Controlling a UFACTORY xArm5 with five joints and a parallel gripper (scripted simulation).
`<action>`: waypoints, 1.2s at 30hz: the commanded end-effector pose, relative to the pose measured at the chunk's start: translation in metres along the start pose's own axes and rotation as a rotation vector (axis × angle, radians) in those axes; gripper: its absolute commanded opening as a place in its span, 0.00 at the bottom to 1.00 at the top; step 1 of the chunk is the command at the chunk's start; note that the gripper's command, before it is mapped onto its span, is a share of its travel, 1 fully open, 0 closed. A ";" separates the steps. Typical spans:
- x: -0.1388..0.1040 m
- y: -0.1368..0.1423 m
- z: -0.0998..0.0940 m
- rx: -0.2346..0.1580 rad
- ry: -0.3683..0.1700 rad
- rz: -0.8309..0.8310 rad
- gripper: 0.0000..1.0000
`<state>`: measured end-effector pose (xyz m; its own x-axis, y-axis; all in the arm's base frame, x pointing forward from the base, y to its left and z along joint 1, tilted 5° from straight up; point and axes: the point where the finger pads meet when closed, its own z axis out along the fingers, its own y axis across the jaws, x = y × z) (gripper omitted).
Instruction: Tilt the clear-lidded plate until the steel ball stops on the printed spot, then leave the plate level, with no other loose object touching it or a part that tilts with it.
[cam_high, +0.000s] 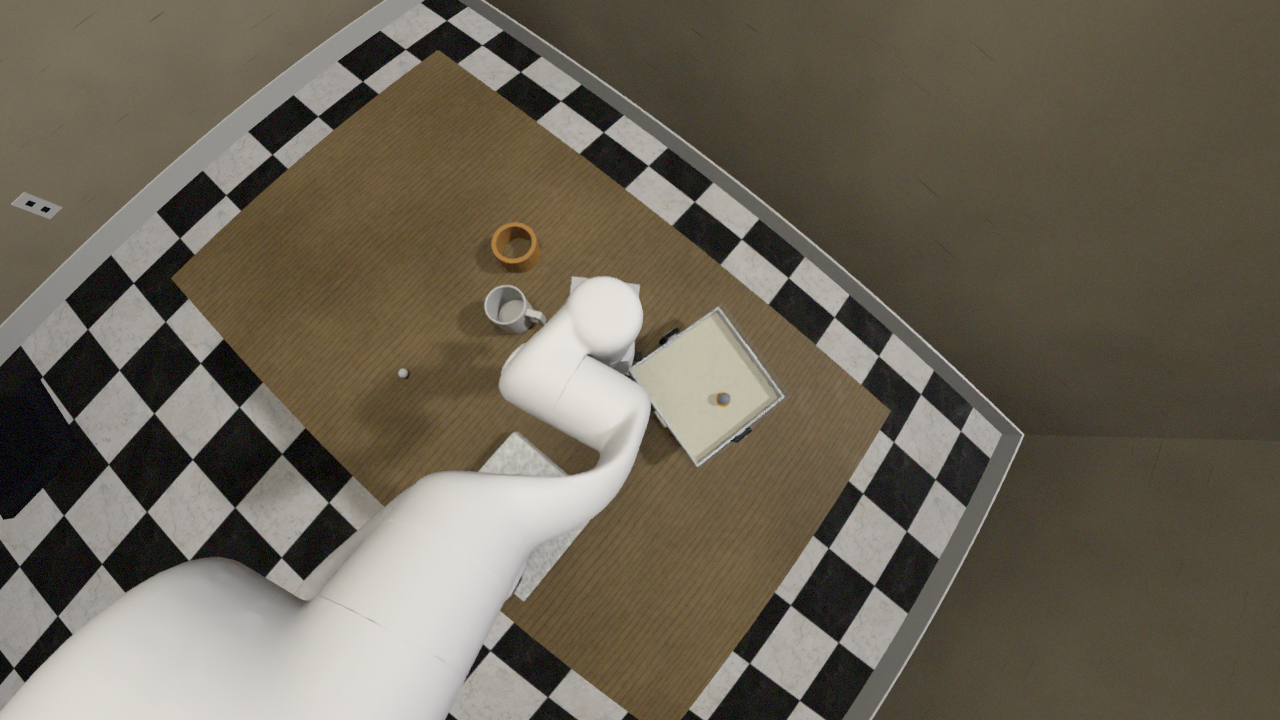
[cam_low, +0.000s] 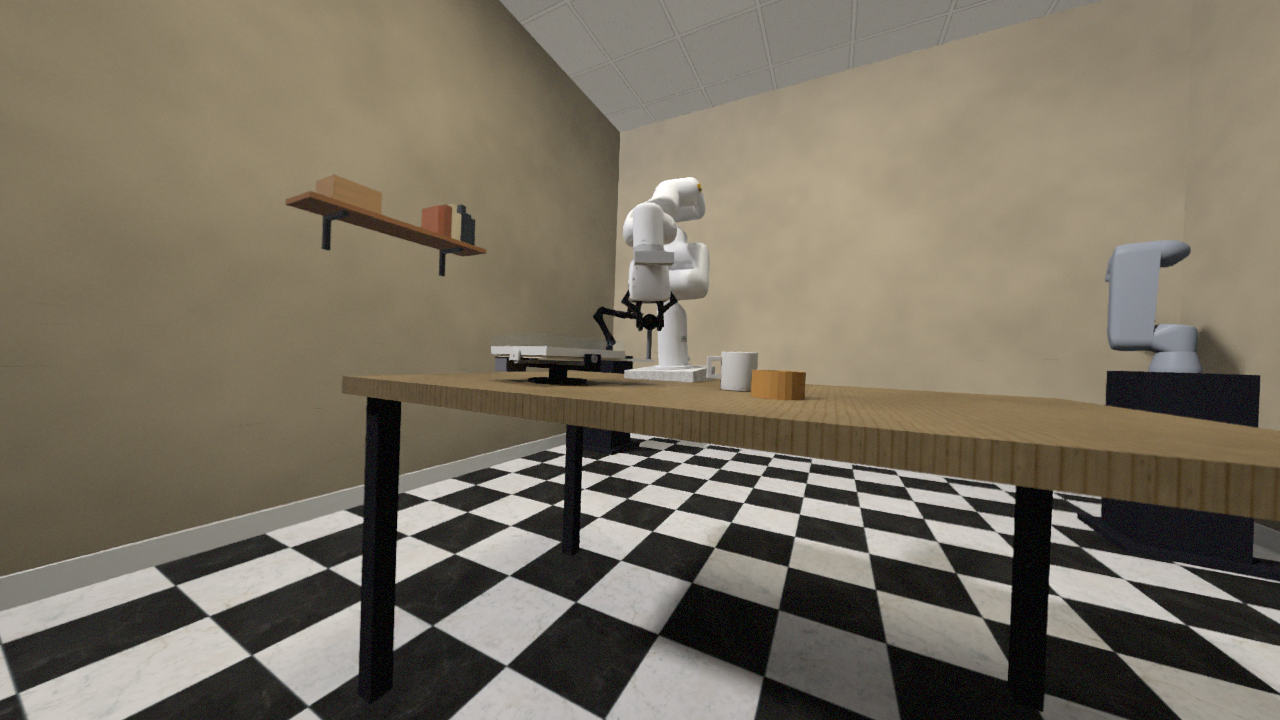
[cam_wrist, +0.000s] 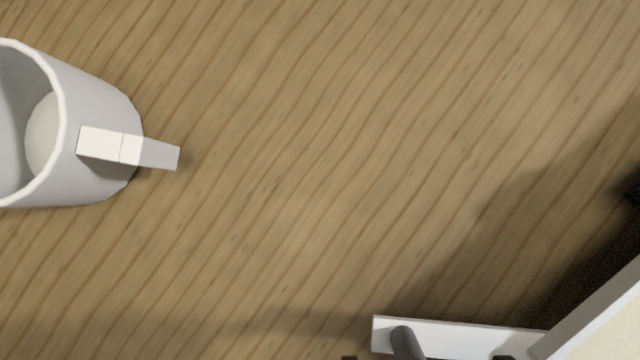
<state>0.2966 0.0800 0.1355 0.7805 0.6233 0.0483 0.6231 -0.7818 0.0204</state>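
Observation:
The square clear-lidded plate (cam_high: 707, 385) stands on a black pedestal at the table's right part; from the side (cam_low: 559, 351) it looks about level. The steel ball (cam_high: 723, 398) lies on the orange printed spot and covers nearly all of it. My gripper (cam_low: 642, 320) is at the plate's near-left edge, hidden under my arm in the top view. It is open around the plate's handle (cam_wrist: 406, 342), a grey peg on a white tab at the bottom edge of the wrist view.
A white mug (cam_high: 512, 308) stands just left of my wrist, also in the wrist view (cam_wrist: 60, 130). An orange ring (cam_high: 514, 244) lies beyond it. A small loose ball (cam_high: 403, 372) lies further left on the table. A second robot (cam_low: 1145, 304) stands off the table.

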 end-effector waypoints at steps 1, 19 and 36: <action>0.001 0.001 -0.001 -0.002 0.003 0.001 0.00; 0.002 0.001 -0.001 -0.002 0.003 0.008 0.00; 0.002 0.001 -0.002 -0.002 0.003 0.013 0.00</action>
<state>0.2977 0.0806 0.1359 0.7876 0.6143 0.0479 0.6142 -0.7889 0.0196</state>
